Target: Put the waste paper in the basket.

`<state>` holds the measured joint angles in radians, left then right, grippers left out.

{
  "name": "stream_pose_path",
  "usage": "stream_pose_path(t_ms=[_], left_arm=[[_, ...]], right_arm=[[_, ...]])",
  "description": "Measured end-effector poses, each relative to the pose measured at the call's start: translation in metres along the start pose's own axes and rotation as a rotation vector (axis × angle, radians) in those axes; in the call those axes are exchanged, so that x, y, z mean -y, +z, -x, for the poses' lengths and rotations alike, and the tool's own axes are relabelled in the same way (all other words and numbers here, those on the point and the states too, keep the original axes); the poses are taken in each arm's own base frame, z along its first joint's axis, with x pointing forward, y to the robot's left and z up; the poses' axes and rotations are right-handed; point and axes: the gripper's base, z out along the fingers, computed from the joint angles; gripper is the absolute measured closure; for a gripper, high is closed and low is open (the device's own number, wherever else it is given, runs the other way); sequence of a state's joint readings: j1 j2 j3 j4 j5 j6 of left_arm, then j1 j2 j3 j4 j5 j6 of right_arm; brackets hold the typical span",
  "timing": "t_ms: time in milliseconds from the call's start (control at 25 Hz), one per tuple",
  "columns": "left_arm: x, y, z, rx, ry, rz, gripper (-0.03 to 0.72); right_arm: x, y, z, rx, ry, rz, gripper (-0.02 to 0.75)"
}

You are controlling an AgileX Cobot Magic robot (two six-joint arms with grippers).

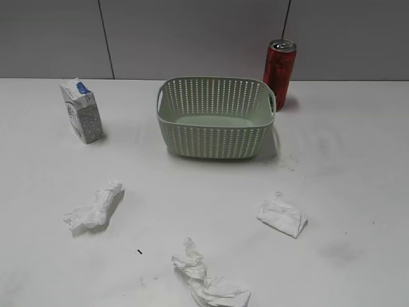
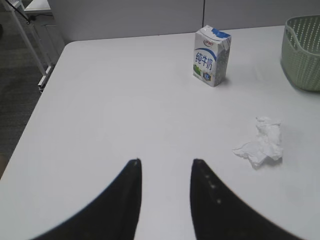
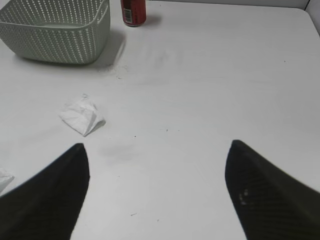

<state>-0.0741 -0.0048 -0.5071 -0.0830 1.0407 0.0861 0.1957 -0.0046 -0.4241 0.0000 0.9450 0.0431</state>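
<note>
Meanwhile, my right gripper (image 3: pixel 157 170) gapes wide and empty above the table (image 1: pixel 358 192); my left gripper (image 2: pixel 165 175) sits narrowly parted. Waste paper (image 1: pixel 282 216) lies near the green basket (image 1: pixel 216 139), apart from it.

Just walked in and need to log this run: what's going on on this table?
Nothing is being handled yet. The basket stands empty toward the back of the table, a red can behind its right corner and a milk carton to its left. The waste paper lies in front right of the basket, two more tissue wads further left. The left end effector and right end effector are both open and hold nothing.
</note>
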Motion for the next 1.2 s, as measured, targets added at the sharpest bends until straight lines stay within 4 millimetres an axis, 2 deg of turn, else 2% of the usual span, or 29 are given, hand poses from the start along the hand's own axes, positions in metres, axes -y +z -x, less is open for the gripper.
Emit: stream_pose_path(t_ms=[360,560,760,960,1200], left_arm=[[0.0,0.0,0.0,0.0,0.0,0.0,0.449],[0.0,0.0,0.0,0.0,0.0,0.0,0.449],[0.0,0.0,0.0,0.0,0.0,0.0,0.449],[0.0,0.0,0.0,0.0,0.0,0.0,0.45],[0.0,0.0,0.0,0.0,0.0,0.0,0.449]], right_arm=[[0.0,0.0,0.0,0.0,0.0,0.0,0.094],[0.0,0.0,0.0,0.0,0.0,0.0,0.157],[-0.001,-0.001,0.008,0.044,-0.04,0.005,0.177],[-0.001,0.021,0.023,-0.044,-0.064,0.003,0.178],[-0.002,0.066,0.032,-0.264,-0.056,0.008,0.178]])
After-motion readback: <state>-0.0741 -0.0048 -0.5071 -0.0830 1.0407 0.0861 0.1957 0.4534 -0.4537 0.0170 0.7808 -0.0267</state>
